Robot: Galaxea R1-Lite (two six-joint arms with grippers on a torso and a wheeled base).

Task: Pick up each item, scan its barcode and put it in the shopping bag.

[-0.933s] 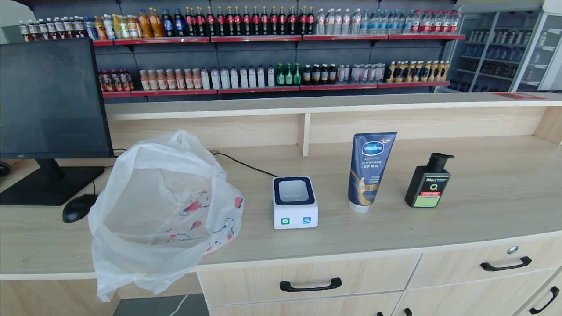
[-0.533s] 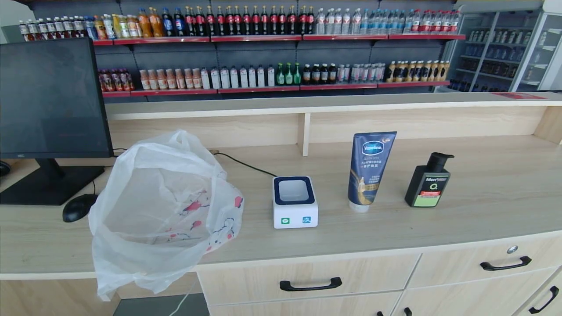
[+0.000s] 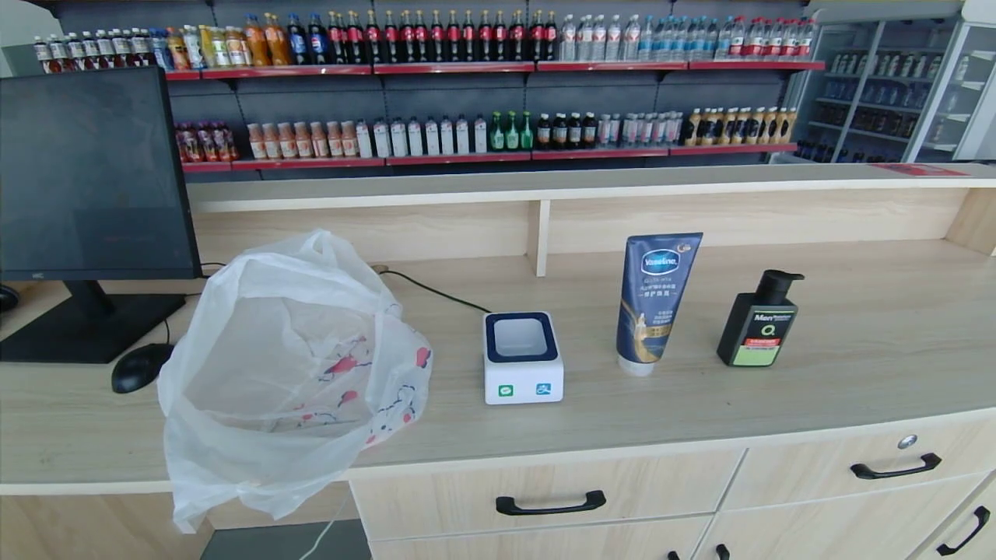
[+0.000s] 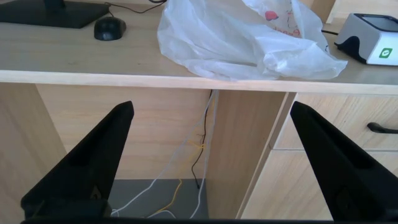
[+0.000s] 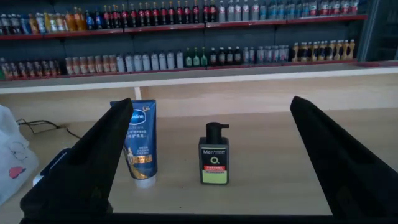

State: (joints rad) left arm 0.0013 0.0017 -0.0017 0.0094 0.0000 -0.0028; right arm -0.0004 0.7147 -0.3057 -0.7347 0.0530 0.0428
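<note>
A white plastic shopping bag (image 3: 288,365) stands open at the counter's left front, sagging over the edge. To its right sits the white scanner (image 3: 522,358) with a dark-framed window. Farther right, a blue tube (image 3: 657,303) stands on its cap, and beside it a black pump bottle (image 3: 759,323) stands upright. My left gripper (image 4: 211,106) is open, low in front of the counter below the bag (image 4: 242,34). My right gripper (image 5: 211,99) is open, facing the tube (image 5: 140,143) and the pump bottle (image 5: 214,155) from a distance. Neither holds anything.
A monitor (image 3: 89,179) and a black mouse (image 3: 138,367) sit at the far left of the wooden counter (image 3: 856,350). A raised ledge (image 3: 545,187) runs along the back. Drawers with black handles (image 3: 550,505) sit below, and cables (image 4: 199,155) hang under the counter.
</note>
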